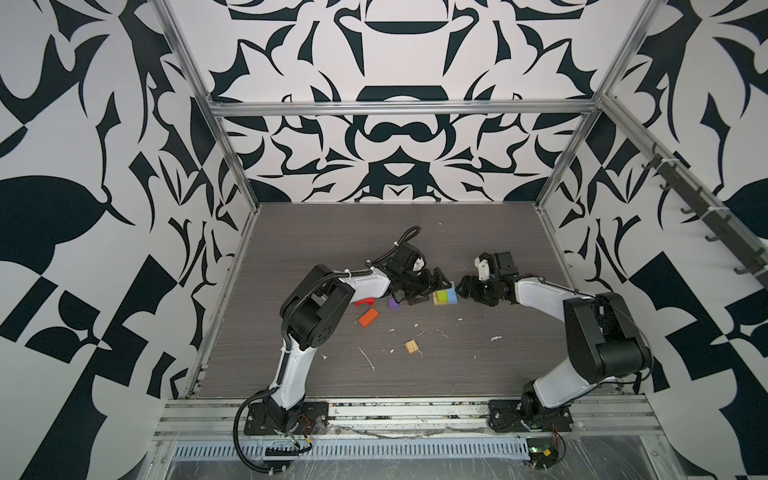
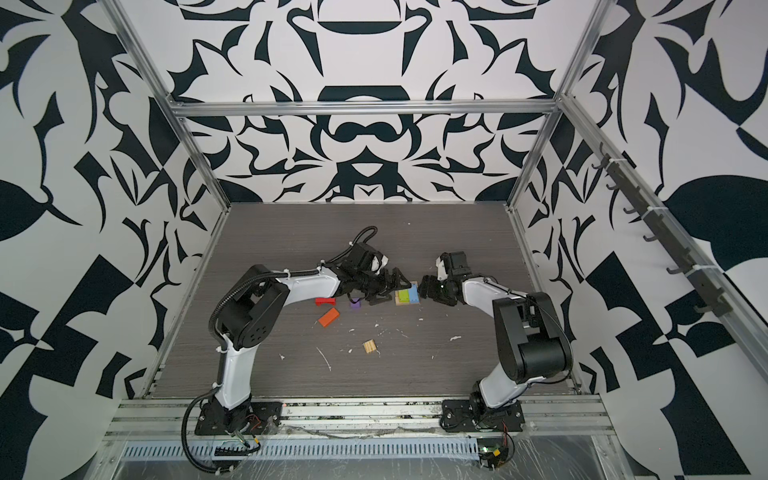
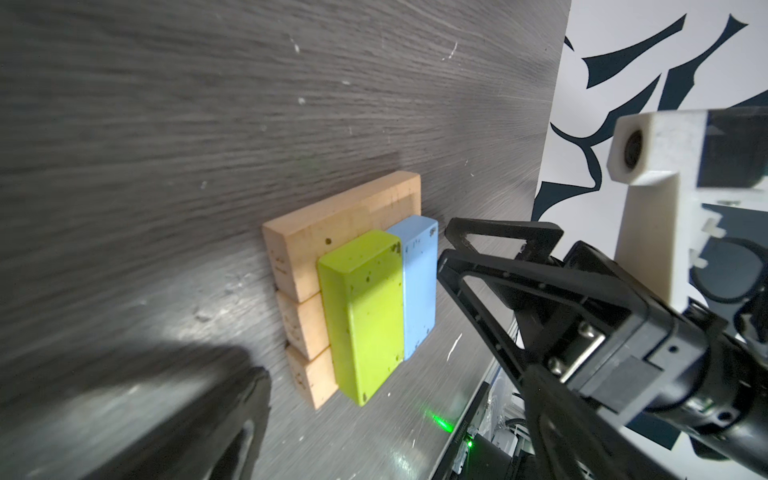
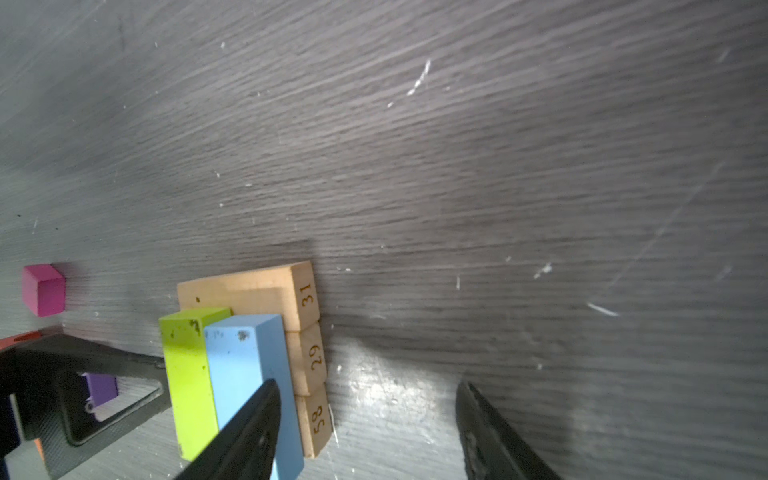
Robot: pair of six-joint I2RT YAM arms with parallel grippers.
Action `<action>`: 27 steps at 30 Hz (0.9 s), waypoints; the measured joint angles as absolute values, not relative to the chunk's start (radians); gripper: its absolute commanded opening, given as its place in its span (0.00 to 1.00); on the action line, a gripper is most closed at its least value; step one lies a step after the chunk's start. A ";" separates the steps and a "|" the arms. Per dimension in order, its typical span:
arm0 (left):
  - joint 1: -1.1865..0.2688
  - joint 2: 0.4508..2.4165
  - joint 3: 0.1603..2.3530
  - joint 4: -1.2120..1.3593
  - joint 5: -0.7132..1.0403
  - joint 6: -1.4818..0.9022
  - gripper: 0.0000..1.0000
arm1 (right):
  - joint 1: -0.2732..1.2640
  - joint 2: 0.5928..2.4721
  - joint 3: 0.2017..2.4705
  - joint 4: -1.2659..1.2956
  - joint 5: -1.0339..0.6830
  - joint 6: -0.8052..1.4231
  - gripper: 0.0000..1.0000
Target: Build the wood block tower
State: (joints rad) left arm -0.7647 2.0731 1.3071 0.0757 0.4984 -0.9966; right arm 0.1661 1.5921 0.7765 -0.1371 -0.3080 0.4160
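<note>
Tower (image 1: 445,297): sitting between both sets of fingers, green (image 3: 365,316) and blue (image 3: 417,282) lying side by side across the planks (image 3: 340,208).
Left fingers (image 1: 430,289): gaping wide, holding nothing, hovering just beside green.
Right fingers (image 1: 463,287): standing half open, gripping nothing, one tip just beside blue; contact unclear.
Next: probably orange (image 1: 368,317), lying to the left of the left fingers, long axis slanting, nearer them than the right fingers.
</note>
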 measured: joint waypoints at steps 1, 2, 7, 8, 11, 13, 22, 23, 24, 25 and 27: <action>-0.766 2.075 1.311 0.079 0.499 -0.998 0.97 | 0.166 1.592 0.776 -0.137 -0.308 0.416 0.71; -0.767 2.077 1.315 0.080 0.501 -0.999 0.97 | 0.166 1.592 0.776 -0.137 -0.308 0.416 0.71; -0.773 2.086 1.324 0.086 0.506 -1.003 0.97 | 0.166 1.592 0.776 -0.137 -0.308 0.416 0.71; -0.773 2.086 1.324 0.087 0.507 -1.003 0.97 | 0.166 1.592 0.776 -0.137 -0.308 0.416 0.71; -0.775 2.088 1.324 0.086 0.509 -1.007 0.97 | 0.166 1.592 0.776 -0.137 -0.308 0.416 0.71; -0.775 2.088 1.324 0.087 0.510 -1.007 0.97 | 0.167 1.592 0.776 -0.138 -0.308 0.416 0.70; -0.776 2.090 1.324 0.094 0.513 -1.020 0.97 | 0.167 1.592 0.776 -0.137 -0.311 0.416 0.70; -0.776 2.091 1.325 0.094 0.513 -1.021 0.97 | 0.167 1.592 0.776 -0.137 -0.311 0.416 0.70; -0.776 2.092 1.325 0.094 0.514 -1.022 0.97 | 0.167 1.592 0.776 -0.137 -0.311 0.416 0.70; -0.776 2.094 1.326 0.095 0.514 -1.023 0.97 | 0.167 1.592 0.776 -0.137 -0.311 0.416 0.70; -0.776 2.098 1.326 0.100 0.514 -1.024 0.97 | 0.167 1.592 0.776 -0.137 -0.312 0.416 0.70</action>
